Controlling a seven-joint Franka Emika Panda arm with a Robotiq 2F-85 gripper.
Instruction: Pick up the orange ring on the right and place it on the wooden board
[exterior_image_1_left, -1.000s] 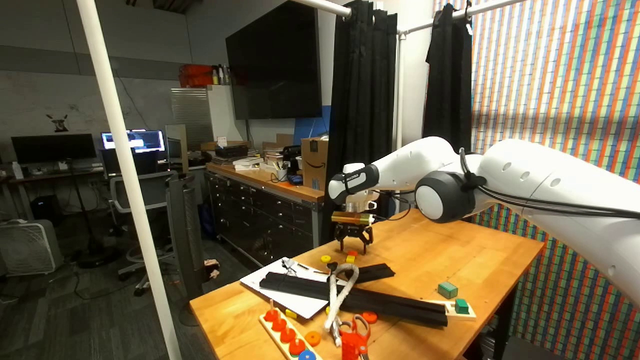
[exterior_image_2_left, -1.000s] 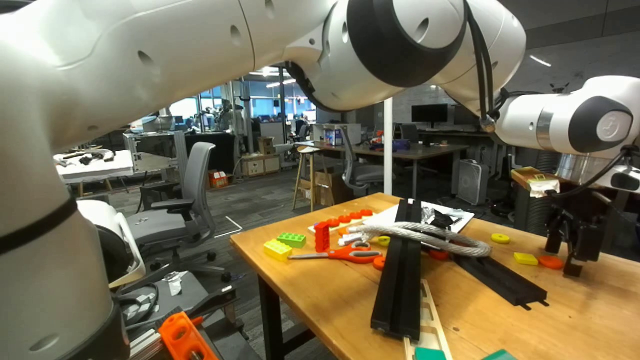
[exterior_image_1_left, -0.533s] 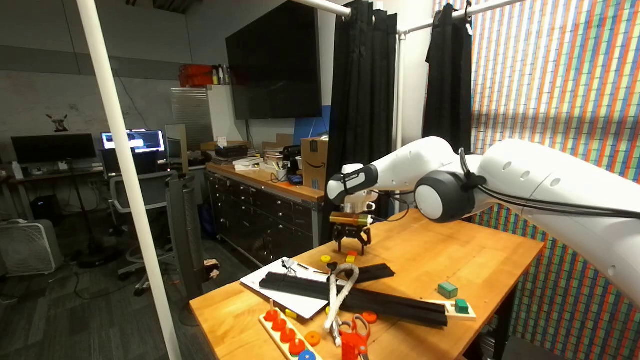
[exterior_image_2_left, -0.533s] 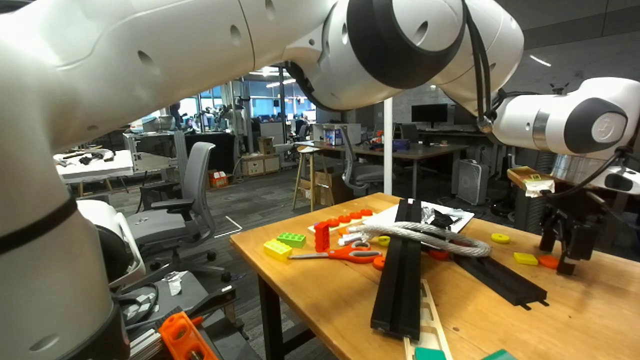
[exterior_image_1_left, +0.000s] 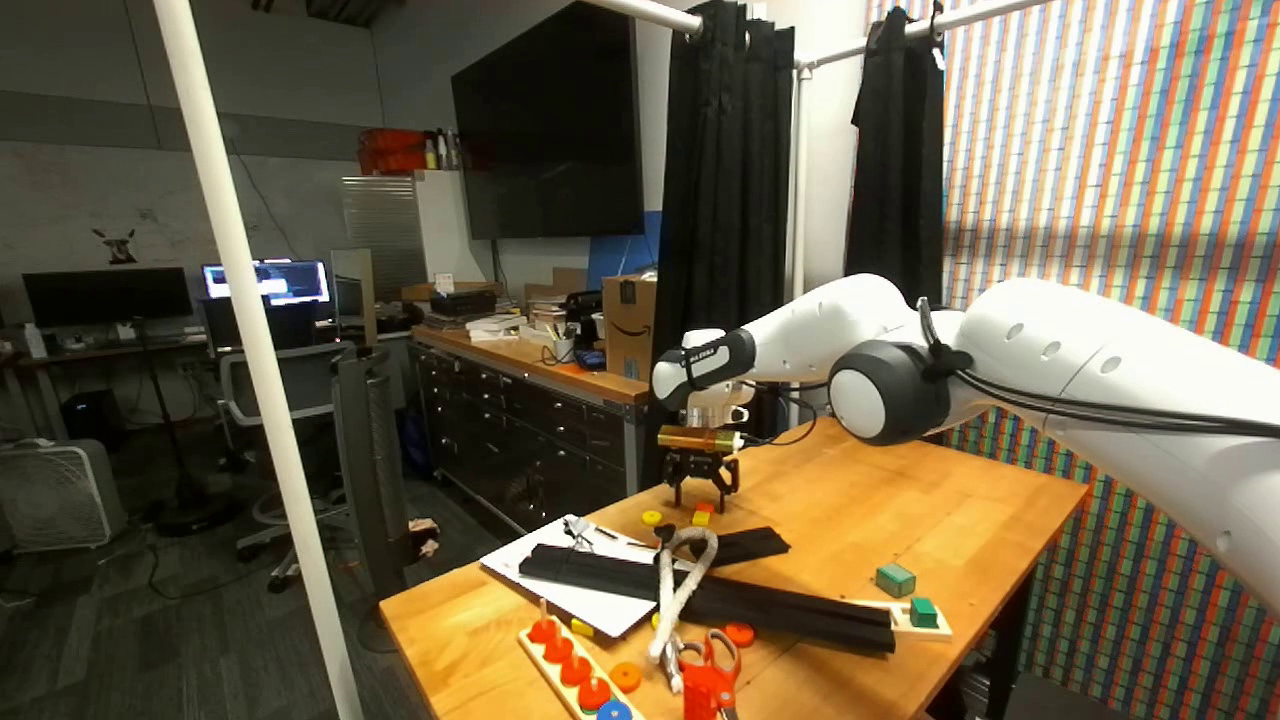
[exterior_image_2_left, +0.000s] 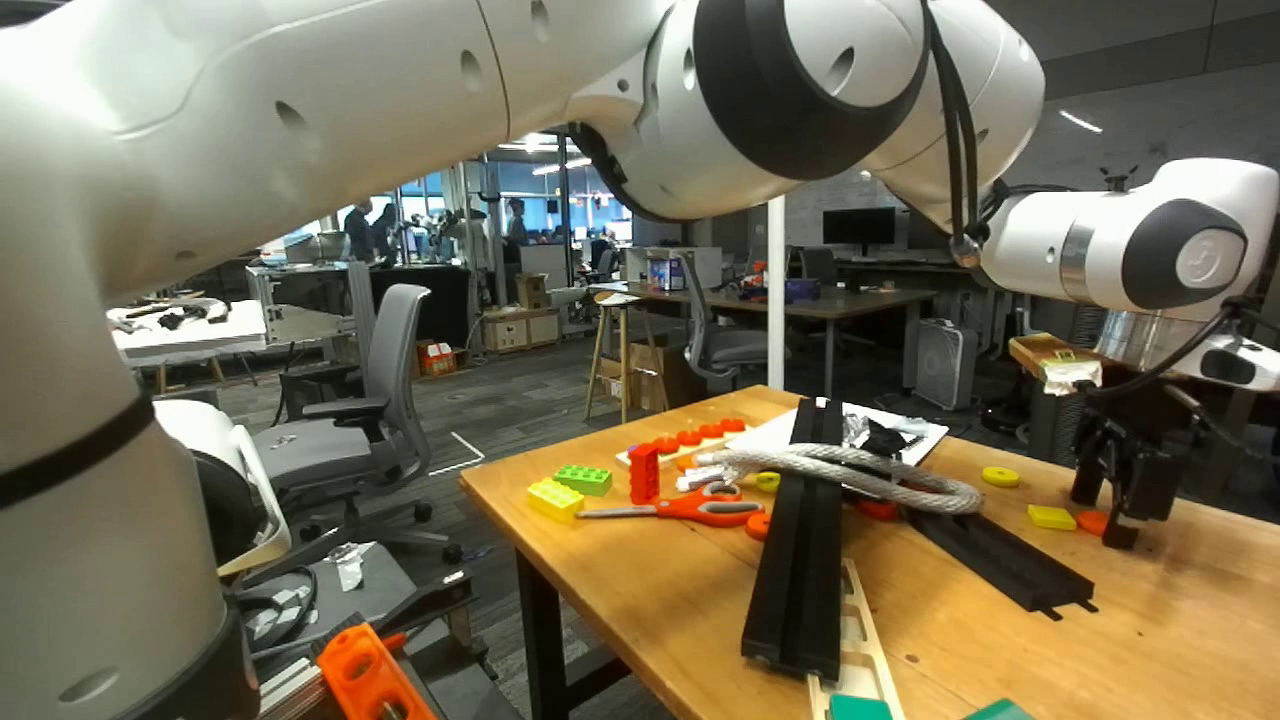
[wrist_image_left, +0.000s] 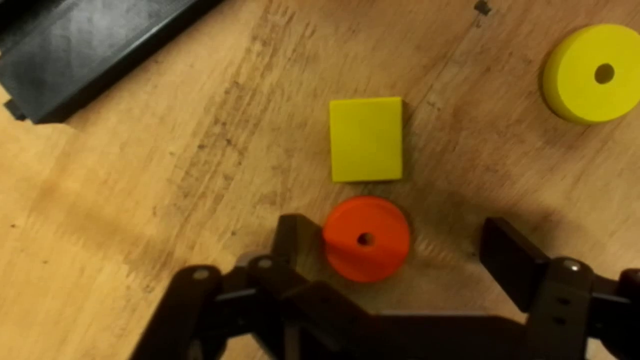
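The black two-fingered gripper (wrist_image_left: 396, 234) is spread wide — presumably so its fingers (wrist_image_left: 510, 262) can straddle the flat round orange ring (wrist_image_left: 382, 252), clear of the square yellow block (wrist_image_left: 366, 140).

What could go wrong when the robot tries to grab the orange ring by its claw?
The orange ring shows nearer one side of the open gripper in the wrist view, so closing might push it sideways. The yellow block lies close beside the ring, so it could get bumped too.
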